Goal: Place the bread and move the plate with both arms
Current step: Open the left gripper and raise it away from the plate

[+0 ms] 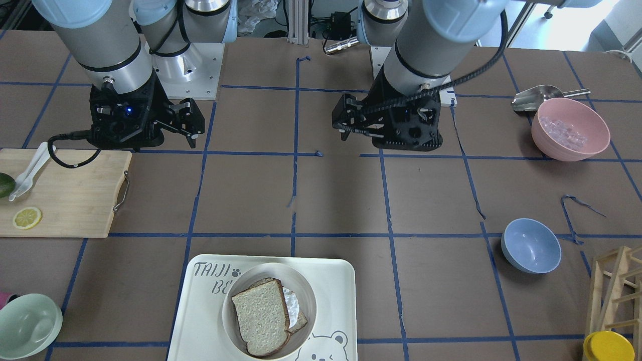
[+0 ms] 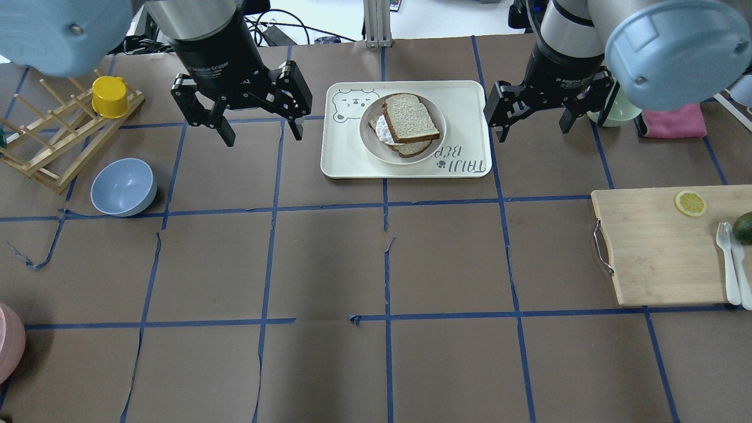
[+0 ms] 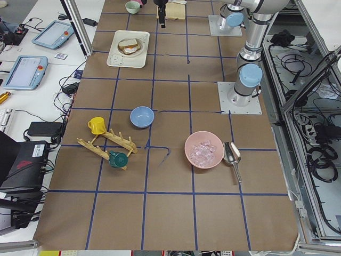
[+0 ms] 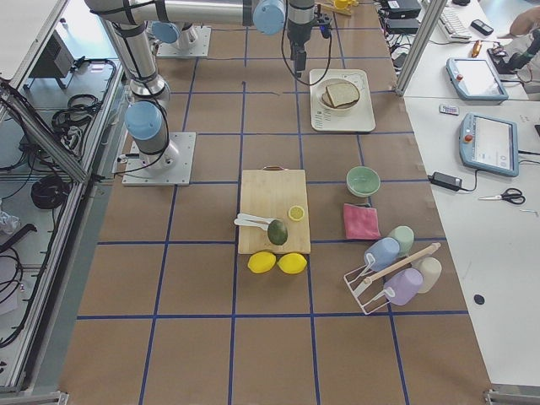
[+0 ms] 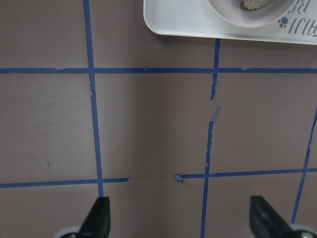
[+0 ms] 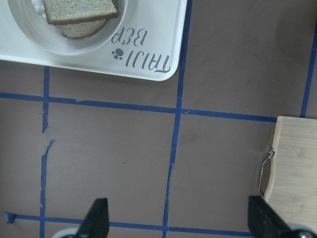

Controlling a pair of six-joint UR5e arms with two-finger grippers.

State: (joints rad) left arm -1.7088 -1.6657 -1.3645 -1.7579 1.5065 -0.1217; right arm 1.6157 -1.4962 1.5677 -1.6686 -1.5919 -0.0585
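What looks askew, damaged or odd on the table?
Nothing is spilled. The blue tape grid is torn and peeling in places, with a loose curl near the blue bowl. On the plate, the bread lies askew over the lower slice.

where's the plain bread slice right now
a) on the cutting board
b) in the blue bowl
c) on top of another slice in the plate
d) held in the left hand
C: the bread lies on the lower slice in the plate on the tray; the left hand and right hand are open and empty.
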